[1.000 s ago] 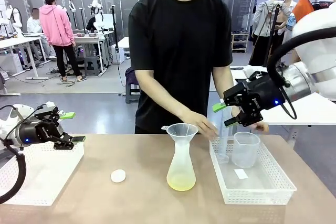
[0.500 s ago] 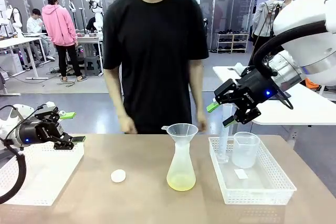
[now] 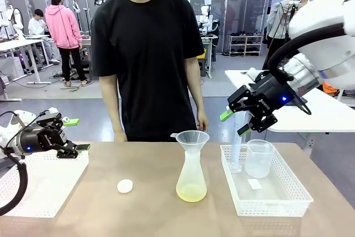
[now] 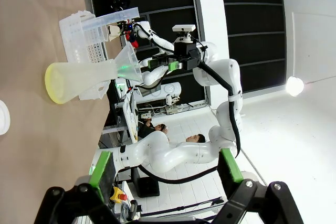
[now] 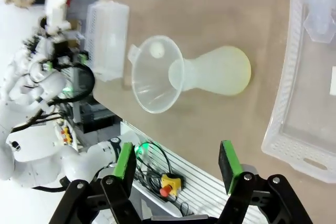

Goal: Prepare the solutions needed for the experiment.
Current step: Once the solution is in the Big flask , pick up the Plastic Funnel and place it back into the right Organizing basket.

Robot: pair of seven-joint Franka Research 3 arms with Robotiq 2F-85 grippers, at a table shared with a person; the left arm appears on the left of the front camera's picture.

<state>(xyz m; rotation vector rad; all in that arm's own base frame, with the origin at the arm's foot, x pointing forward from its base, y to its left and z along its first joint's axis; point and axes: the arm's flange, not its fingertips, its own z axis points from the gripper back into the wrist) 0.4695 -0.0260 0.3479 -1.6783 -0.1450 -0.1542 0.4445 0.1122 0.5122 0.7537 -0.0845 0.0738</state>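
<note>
**Table** [image 3: 150, 215]: brown top, listed from the near edge to the far.

1. **Left basket** [image 3: 39, 192]: white and perforated, at the near left.
2. **Right basket** [image 3: 272, 210]: white and perforated, at the near right. A small white card [image 3: 254, 183] lies flat on its floor. A clear beaker [image 3: 259, 158] stands upright at its far end. A tall cylinder [image 3: 236, 151] stands upright in the far left corner, just beside the beaker.
3. **Flask** [image 3: 191, 176]: translucent and conical, upright at mid-table between the baskets. It is near the right basket's left wall but apart from it.
   - The solution [image 3: 191, 193] is a shallow pale yellow-green layer at the flask's bottom.
   - A funnel [image 3: 192, 137] sits in the neck with its mouth up, covering the opening.
4. **Cap** [image 3: 125, 186]: small, white and round. It lies flat on the table left of the flask, apart from it.
5. **Left gripper** [image 3: 77, 134]: hangs over the far right corner of the left basket, pointing toward mid-table. Its jaws are spread wide with nothing between them.
6. **Right gripper** [image 3: 233, 123]: raised over the far left corner of the right basket, tilted down and leftward. Its jaws are well apart and empty. It crosses the cylinder's top in the line of sight, and I cannot tell whether they touch.
7. **Person** [image 3: 147, 54]: in a black T-shirt, standing at the far edge. Both arms hang down and the hands are clear of the labware.
8. **Beyond**: a workroom with tables. Another person in a pink top [image 3: 59, 26] stands at the far left.
</note>
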